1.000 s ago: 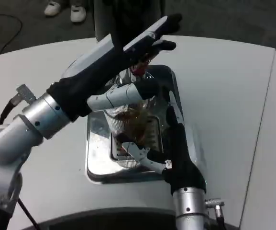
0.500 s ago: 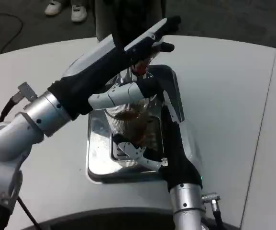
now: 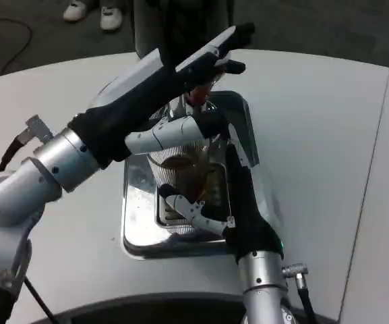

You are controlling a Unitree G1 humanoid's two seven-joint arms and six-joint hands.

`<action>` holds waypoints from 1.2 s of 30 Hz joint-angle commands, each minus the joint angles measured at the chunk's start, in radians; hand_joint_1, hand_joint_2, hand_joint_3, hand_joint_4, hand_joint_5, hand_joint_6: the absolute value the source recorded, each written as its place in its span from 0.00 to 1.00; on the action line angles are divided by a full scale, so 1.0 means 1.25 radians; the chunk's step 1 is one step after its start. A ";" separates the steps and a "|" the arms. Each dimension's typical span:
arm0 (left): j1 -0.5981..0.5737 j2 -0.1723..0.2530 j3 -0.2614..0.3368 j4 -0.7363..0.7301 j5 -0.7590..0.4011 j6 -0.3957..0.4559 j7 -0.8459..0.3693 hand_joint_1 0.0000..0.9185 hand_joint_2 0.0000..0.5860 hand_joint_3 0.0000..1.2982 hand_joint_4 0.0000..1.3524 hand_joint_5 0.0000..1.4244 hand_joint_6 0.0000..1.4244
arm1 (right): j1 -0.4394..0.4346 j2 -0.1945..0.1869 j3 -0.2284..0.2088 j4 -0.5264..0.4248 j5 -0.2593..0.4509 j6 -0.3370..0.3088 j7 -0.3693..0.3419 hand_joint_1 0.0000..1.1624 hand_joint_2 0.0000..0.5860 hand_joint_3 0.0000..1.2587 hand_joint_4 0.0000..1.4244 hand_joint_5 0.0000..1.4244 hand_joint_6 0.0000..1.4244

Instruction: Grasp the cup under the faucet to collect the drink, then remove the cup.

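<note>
The clear cup (image 3: 181, 172), holding brown drink, stood on the steel drip tray (image 3: 137, 196) on the white tabletop (image 3: 315, 148). The right hand (image 3: 238, 196) wrapped its fingers around it. Above it, the left hand (image 3: 187, 74) reached over the faucet's red tap (image 3: 197, 98), fingers extended.

No legible text, label, brand, number or sign anywhere.

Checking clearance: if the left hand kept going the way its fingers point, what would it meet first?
The left hand points up and right, past the faucet beneath it. Beyond the fingertips lies only bare table; the way looks free, though height is unclear.
</note>
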State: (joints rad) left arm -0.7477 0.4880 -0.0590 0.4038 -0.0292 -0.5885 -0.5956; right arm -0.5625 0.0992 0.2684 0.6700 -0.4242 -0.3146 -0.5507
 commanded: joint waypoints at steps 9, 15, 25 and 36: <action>0.023 0.012 -0.014 -0.003 0.033 0.021 -0.002 0.00 0.10 0.00 0.00 0.09 0.04 | -0.063 0.058 -0.003 0.048 0.020 -0.009 -0.019 0.67 0.30 0.04 0.05 0.05 0.10; 0.028 0.016 -0.010 -0.004 0.035 0.025 0.005 0.00 0.12 0.00 0.00 0.09 0.04 | -0.075 0.068 0.004 0.062 0.019 -0.004 -0.024 0.66 0.32 0.04 0.06 0.06 0.10; 0.032 0.023 -0.006 -0.006 0.035 0.036 0.016 0.00 0.12 0.00 0.00 0.09 0.04 | -0.093 0.081 0.025 0.077 0.017 0.010 -0.030 0.66 0.31 0.09 0.15 0.15 0.15; 0.035 0.033 0.004 -0.003 0.027 0.047 0.017 0.00 0.12 0.00 0.00 0.09 0.04 | -0.113 0.078 0.034 0.098 0.017 0.007 -0.029 0.72 0.30 0.23 0.32 0.36 0.26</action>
State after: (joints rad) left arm -0.7396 0.5130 -0.0510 0.3920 -0.0194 -0.5523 -0.5609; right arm -0.6590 0.0965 0.3019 0.7698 -0.4066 -0.3125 -0.5859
